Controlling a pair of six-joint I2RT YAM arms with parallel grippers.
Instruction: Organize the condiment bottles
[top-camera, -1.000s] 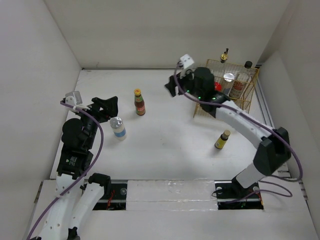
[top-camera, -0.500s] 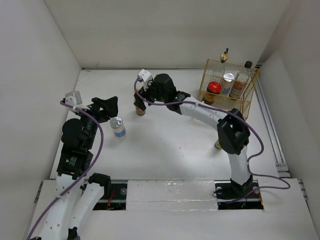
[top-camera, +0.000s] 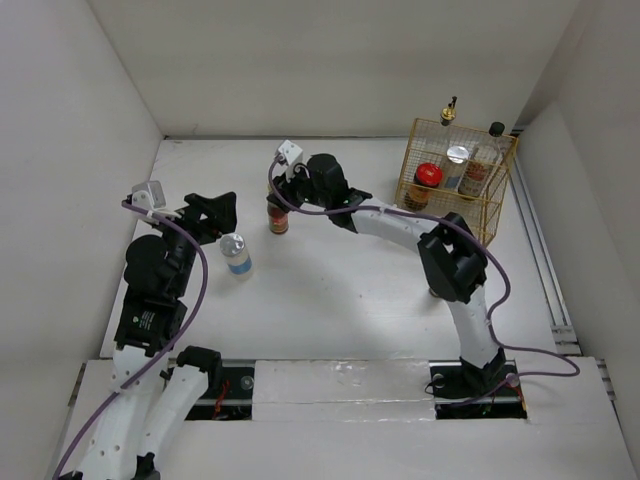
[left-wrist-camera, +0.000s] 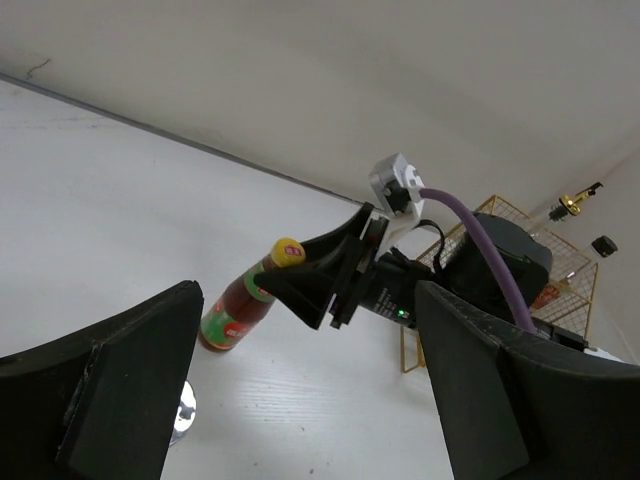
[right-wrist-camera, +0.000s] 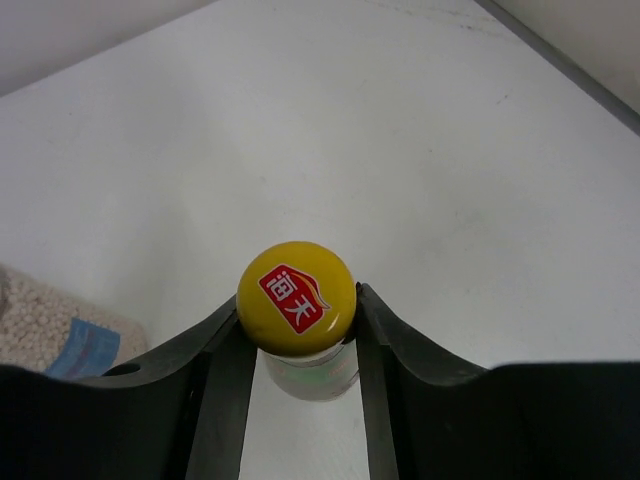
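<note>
Looking from above, you see the right arm stretched across the tabletop to the sauce bottle, which stands a little left of the middle. The right jaws are closed on the neck of this bottle, just under its yellow cap. In the right wrist view one finger lies against each side. That view hides the bottom of the bottle.

The left jaws are open wide and hold nothing. They hang near the silver-lidded bottle, which stands upright just beside them, apart from the sauce bottle.

At the far right, the wire basket holds a red-lidded jar, a second silver-lidded bottle and a black-capped clear bottle. A gold-capped bottle shows at the back rim; you cannot tell if it is inside or behind.
</note>
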